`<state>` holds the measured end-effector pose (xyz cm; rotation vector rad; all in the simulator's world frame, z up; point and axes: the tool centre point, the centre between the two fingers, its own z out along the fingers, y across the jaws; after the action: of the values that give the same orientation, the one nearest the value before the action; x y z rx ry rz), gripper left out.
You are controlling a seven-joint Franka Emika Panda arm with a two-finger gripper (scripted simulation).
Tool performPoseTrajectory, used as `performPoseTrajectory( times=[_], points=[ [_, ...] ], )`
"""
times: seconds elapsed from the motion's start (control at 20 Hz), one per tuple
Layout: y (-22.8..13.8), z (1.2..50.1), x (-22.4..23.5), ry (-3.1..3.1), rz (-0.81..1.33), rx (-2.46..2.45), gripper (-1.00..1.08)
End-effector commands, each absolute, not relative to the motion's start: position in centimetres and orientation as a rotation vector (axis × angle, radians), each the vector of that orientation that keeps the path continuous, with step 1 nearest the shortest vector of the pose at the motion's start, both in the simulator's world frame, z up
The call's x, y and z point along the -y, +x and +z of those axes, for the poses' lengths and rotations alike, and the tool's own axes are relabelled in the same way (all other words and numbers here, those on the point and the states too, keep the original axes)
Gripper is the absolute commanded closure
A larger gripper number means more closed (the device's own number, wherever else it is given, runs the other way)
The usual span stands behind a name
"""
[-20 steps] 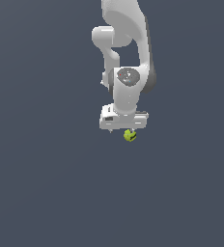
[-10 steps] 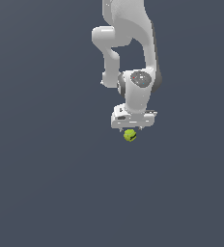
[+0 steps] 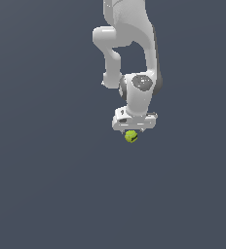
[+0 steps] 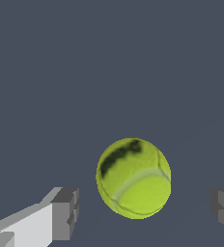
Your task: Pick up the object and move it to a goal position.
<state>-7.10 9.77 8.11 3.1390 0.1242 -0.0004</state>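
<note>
Barely starting: hovering right above ball (image 3: 131, 136) on grey floor (image 3: 47, 185), tool (image 3: 133, 128) spread wide, fingers (image 4: 64, 213) flanking but not touching it. Grasping, lifting, carrying to unseen goal all remaining.

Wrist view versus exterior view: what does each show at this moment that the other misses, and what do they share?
Only the wrist view shows the gap on each side of the ball: both fingers stand clear of it, so the gripper is open. It also shows the dark printed mark and seam. Only the exterior view shows the white arm reaching down from above, with the gripper right over the ball. Both show the yellow-green ball and the plain dark grey surface.
</note>
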Motion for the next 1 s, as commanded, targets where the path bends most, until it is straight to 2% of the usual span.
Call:
performPoseTrajectory(
  times=[0.0, 0.5, 0.55, 0.95],
  points=[
    [-7.2, 7.1, -9.8, 3.139, -0.001, -0.125, -0.92],
    [-7.2, 4.1, -9.9, 3.139, 0.0, -0.125, -0.92],
    [-7.2, 4.1, -9.9, 3.139, 0.0, -0.125, 1.08],
    [-7.2, 4.1, -9.9, 3.139, 0.0, -0.125, 1.08]
  ],
)
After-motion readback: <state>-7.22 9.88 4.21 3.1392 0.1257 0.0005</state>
